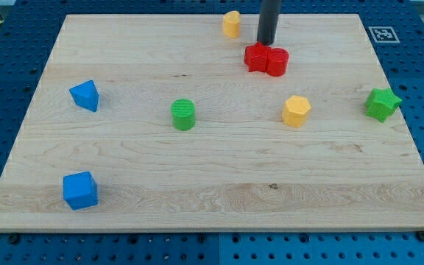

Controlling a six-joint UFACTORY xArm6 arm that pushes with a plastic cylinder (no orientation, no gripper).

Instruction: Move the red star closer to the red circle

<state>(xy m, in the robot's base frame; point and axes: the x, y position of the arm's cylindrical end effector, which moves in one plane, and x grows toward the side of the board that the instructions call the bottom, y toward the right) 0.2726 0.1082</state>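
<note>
The red star [256, 56] and the red circle [277, 62] lie touching each other near the view's top, right of centre, the star on the left. My tip [266, 43] stands just above them in the view, at the star's upper right edge, close to or touching it. The rod rises out of the view's top.
On the wooden board [212, 199]: a yellow block [231, 23] at the top, left of my rod; a yellow hexagon [296, 110]; a green star [382, 104] at the right; a green cylinder [183, 114]; a blue block [85, 95] and a blue cube [79, 190] at the left.
</note>
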